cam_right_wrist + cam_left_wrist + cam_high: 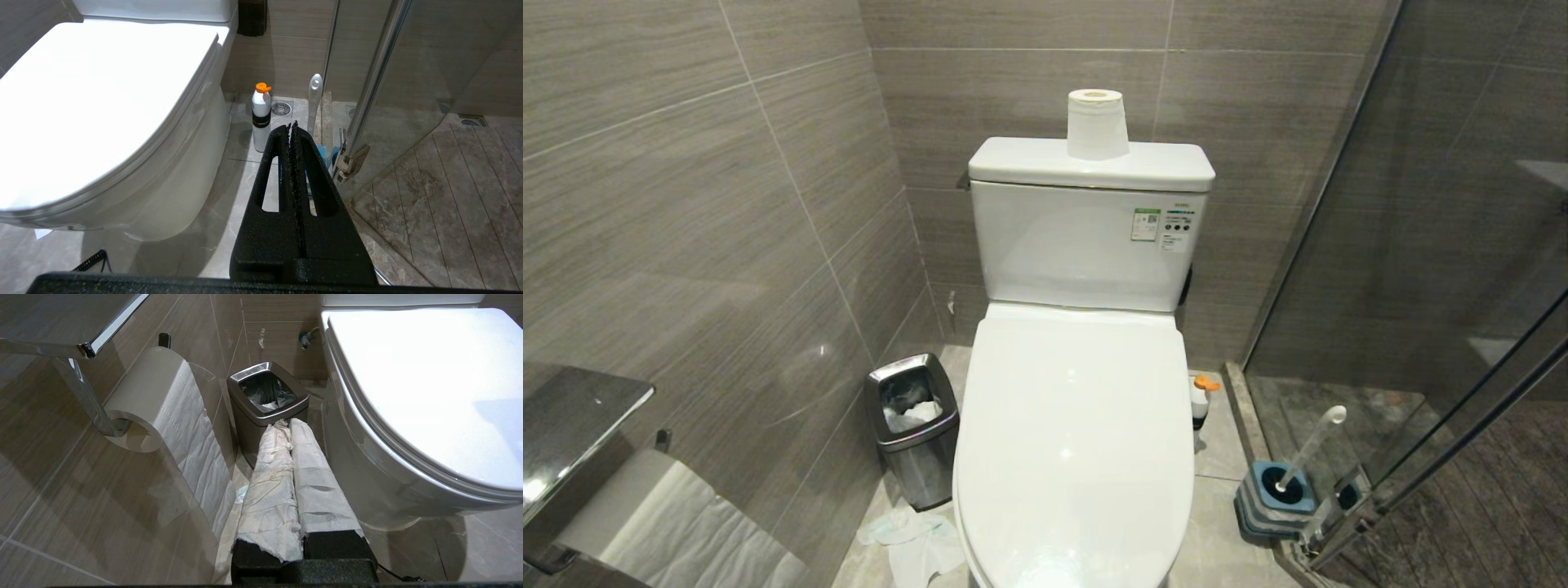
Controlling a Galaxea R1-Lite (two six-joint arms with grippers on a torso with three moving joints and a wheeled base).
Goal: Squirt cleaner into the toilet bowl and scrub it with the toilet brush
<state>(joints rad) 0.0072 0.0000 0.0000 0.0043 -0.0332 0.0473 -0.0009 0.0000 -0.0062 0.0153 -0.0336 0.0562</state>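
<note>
toilet bowl [1074, 441] fills the centre of the head view, lid down flat over the seat, so the basin is covered. nothing started: no cleaner in, no scrubbing. step in hand looks like the very first one, getting access to the bowl.

steel bin [913, 425] stands on the floor at the bowl's left side, crumpled tissue [915, 543] on the tiles in front of it. paper roll [1097, 124] sits on the tank, not relevant.

toilet brush [1308, 449] stands tilted in its blue-and-grey holder [1272, 498] on the floor at the right, at the glass shower door. cleaner [1201, 400] stands upright on the floor just beside the bowl's right flank, orange cap on top, between bowl and brush.

left gripper [289, 426] is pinched closed and empty, fingers wrapped in white paper, low beside the bin. right gripper [292, 126] is also closed, empty, pointing toward the bottle and brush handle.

next move, my read: lid has to go up first, then the right gripper needs to open before it can take the bottle.
</note>
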